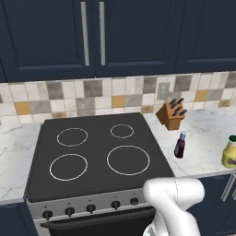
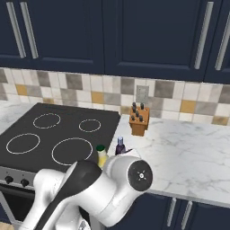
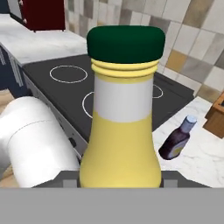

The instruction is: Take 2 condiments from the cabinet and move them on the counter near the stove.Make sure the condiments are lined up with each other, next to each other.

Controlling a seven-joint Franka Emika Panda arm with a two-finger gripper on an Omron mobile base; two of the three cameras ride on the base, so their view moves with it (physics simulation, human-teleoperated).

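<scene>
While upright, yellow bottle (image 3: 120,131) between jaws

The yellow bottle (image 3: 120,127) stands upright between the pincer's (image 3: 120,177) fingers, at the counter's (image 1: 203,138) front edge. Beyond it stands the maroon bottle (image 1: 180,145), then the knife block (image 1: 171,115); the stove (image 1: 92,152) lies alongside.

Wooden knife block (image 1: 171,115) stands against the tiled backsplash (image 1: 92,94).
</scene>
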